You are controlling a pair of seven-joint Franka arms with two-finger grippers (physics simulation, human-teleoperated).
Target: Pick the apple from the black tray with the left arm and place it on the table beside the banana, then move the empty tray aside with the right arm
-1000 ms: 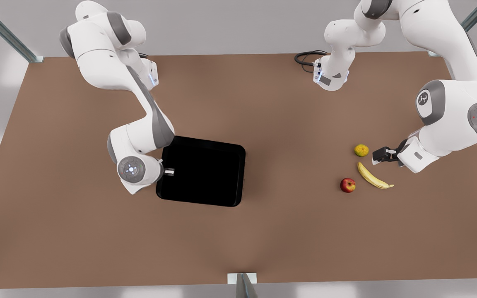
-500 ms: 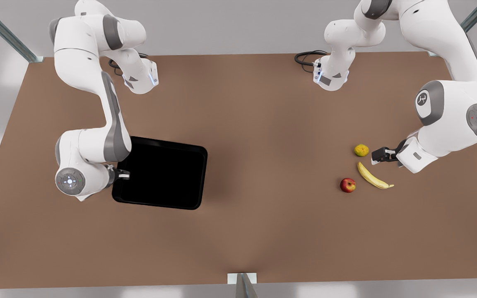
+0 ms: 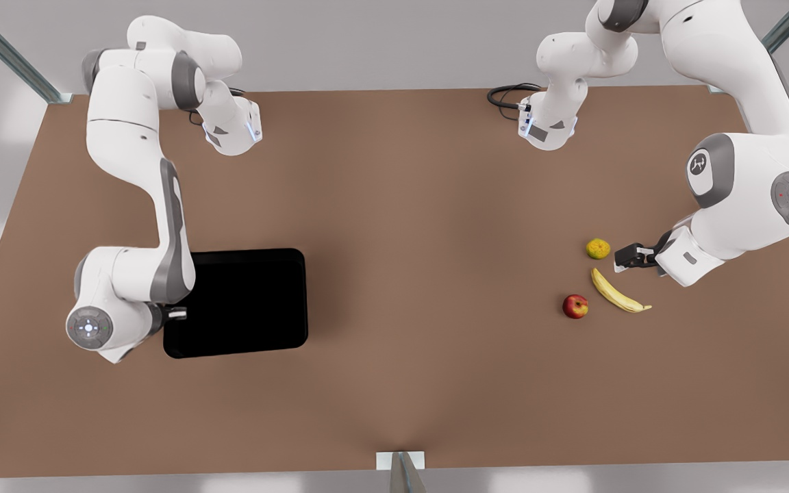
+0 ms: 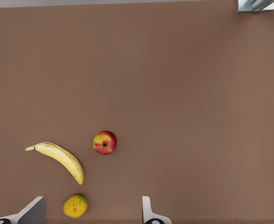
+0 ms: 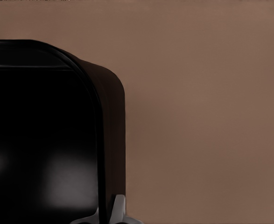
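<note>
The right tool (image 3: pixel 177 313) pinches the black tray's (image 3: pixel 244 308) rim, seemingly closed on it, at the front view's left. The apple (image 3: pixel 575 306) rests on the surface (image 3: pixel 422 205) just beside the banana (image 3: pixel 617 292). The left tool (image 3: pixel 626 258) hovers near, fingers spread, empty.

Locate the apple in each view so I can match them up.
Front view: apple on the table, at the front view's right, beside the banana.
Left wrist view: apple beside the banana, not touching.
Right wrist view: faces the black tray instead.
Shared landmark: the banana.
</note>
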